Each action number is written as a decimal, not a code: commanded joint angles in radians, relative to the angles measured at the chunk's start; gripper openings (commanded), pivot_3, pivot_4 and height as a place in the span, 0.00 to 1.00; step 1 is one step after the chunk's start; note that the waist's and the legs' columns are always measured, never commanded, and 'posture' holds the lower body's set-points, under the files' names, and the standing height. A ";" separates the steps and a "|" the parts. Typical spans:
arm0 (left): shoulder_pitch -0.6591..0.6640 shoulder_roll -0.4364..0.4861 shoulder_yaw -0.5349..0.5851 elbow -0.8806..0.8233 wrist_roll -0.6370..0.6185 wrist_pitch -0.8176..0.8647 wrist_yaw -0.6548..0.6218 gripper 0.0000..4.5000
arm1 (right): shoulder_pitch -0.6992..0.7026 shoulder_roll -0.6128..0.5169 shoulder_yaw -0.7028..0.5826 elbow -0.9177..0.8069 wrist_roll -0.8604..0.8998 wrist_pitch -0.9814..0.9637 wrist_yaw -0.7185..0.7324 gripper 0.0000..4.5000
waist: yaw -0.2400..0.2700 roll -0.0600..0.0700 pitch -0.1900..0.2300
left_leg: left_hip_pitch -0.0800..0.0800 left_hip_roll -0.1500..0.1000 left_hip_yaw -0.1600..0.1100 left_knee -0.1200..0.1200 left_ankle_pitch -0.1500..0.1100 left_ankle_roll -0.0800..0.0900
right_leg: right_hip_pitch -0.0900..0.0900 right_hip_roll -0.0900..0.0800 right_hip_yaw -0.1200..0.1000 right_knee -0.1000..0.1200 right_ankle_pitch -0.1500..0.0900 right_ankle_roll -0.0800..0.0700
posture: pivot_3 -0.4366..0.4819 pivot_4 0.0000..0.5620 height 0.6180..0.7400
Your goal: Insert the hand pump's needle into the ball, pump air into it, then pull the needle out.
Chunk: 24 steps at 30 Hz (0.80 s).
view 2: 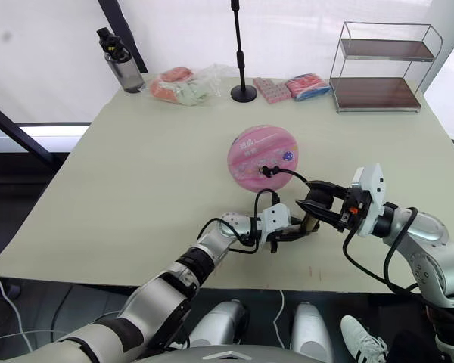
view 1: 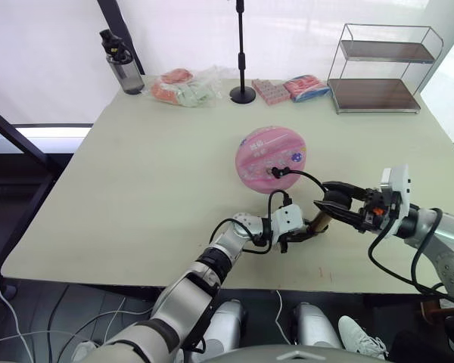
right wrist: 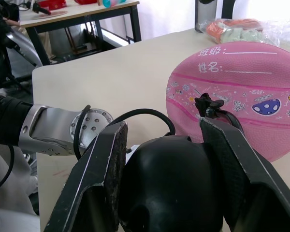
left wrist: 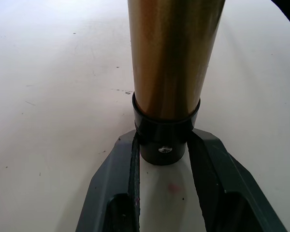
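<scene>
Gold-bronze hand pump (view 1: pixel 318 221) gripped by both pincers, needle (right wrist: pixel 206 103) in ball (view 1: pixel 272 158).

Glossy metal hand pump (left wrist: pixel 171 58); matt rubber ball (view 1: pixel 272 158); smooth table (view 1: pixel 136 189).

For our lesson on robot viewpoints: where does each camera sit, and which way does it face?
Left and right eye views: head, looking down at the beige table, pink rubber ball, both arms.
Left wrist view: along the left claw, gripping the gold-bronze hand pump.
Right wrist view: along the right claw, holding the black pump handle, ball beyond.
All share the pump.
</scene>
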State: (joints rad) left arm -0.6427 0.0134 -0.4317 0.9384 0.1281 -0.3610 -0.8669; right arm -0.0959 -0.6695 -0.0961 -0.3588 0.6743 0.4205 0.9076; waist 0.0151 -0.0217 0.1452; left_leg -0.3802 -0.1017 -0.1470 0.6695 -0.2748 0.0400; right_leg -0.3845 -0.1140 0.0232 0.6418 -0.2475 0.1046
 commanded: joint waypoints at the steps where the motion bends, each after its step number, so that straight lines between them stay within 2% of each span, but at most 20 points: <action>1: 0.032 0.014 -0.024 0.078 0.053 0.041 -0.002 0.24 | -0.039 -0.020 -0.045 -0.055 0.089 0.069 0.002 0.45 | 0.001 0.000 0.000 | 0.000 0.000 0.000 0.000 0.000 0.000 | 0.000 0.000 0.000 0.000 0.000 0.000 | 0.48 0.27 0.96; 5: 0.032 0.015 -0.024 0.078 0.055 0.041 -0.002 0.24 | -0.121 -0.048 -0.121 -0.080 0.187 0.152 -0.041 0.45 | 0.001 0.002 0.002 | -0.001 0.000 0.000 0.000 0.000 0.000 | -0.001 0.000 0.000 0.000 0.000 0.000 | 0.48 0.27 0.96; 14: 0.033 0.018 -0.022 0.083 0.058 0.038 -0.001 0.24 | -0.293 -0.214 -0.243 -0.036 0.329 0.319 -0.050 0.45 | 0.001 0.003 0.003 | -0.004 0.000 0.000 0.000 0.000 0.000 | -0.003 -0.001 0.000 -0.001 0.000 0.000 | 0.48 0.27 0.96; 18: 0.035 0.019 -0.021 0.082 0.059 0.037 -0.001 0.24 | -0.395 -0.290 -0.317 0.019 0.487 0.428 -0.062 0.45 | 0.001 0.005 0.004 | -0.005 -0.001 0.000 0.000 0.000 0.000 | -0.003 -0.002 0.000 -0.001 0.000 0.000 | 0.48 0.27 0.96; 24: 0.035 0.019 -0.022 0.082 0.061 0.035 -0.002 0.24 | -0.473 -0.357 -0.347 0.061 0.527 0.474 -0.068 0.45 | 0.002 0.005 0.004 | -0.009 -0.001 0.000 0.000 0.000 0.000 | -0.007 -0.002 0.000 -0.001 0.000 0.000 | 0.48 0.27 0.96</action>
State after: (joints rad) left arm -0.6484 0.0072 -0.4234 0.9385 0.1262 -0.3727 -0.8701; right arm -0.5109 -0.9943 -0.3531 -0.3017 1.1804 0.9183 0.8597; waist 0.0169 -0.0166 0.1493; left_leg -0.3916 -0.1025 -0.1462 0.6702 -0.2747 0.0402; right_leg -0.3941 -0.1165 0.0233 0.6416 -0.2471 0.1044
